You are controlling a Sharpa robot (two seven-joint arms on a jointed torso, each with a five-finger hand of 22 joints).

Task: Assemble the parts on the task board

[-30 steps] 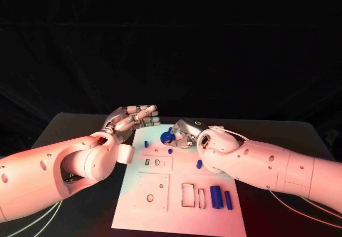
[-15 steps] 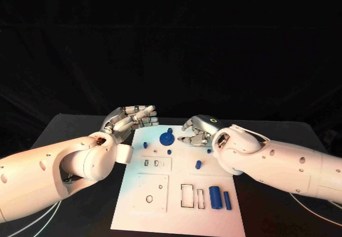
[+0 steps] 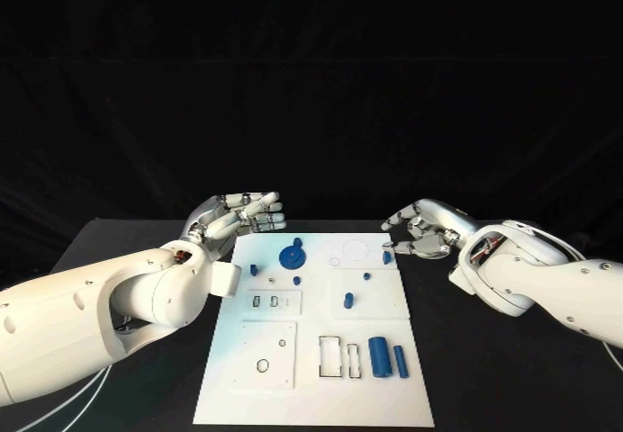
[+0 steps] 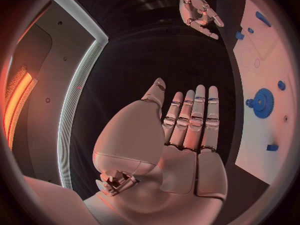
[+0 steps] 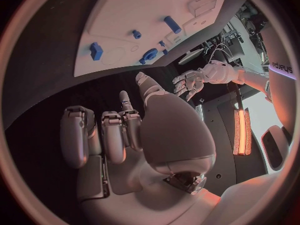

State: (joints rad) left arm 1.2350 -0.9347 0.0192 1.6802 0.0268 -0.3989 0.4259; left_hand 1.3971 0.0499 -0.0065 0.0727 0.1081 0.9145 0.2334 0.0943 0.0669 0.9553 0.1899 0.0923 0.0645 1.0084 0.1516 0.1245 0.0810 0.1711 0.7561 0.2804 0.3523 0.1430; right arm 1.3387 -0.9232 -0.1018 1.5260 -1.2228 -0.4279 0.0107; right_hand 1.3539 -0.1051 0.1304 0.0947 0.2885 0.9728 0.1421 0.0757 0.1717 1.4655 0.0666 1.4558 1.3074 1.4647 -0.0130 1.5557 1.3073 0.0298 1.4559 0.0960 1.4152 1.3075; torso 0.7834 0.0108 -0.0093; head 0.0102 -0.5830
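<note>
Hands hover empty off the white board's (image 3: 325, 378) far corners: left hand (image 3: 240, 216) with straight fingers apart, right hand (image 3: 422, 229) curled inward; blue gear (image 3: 293, 257) between.

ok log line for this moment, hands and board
left hand: open, at board's far left corner | right hand: empty, fingers curled, off board's far right edge | task board: blue gear seated, untouched

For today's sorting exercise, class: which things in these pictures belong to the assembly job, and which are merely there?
Belong to the job:
task board
blue gear
two blue bars
small blue pegs
left hand, empty, fingers straight
right hand, empty

Merely there:
black table
pale cables
</note>
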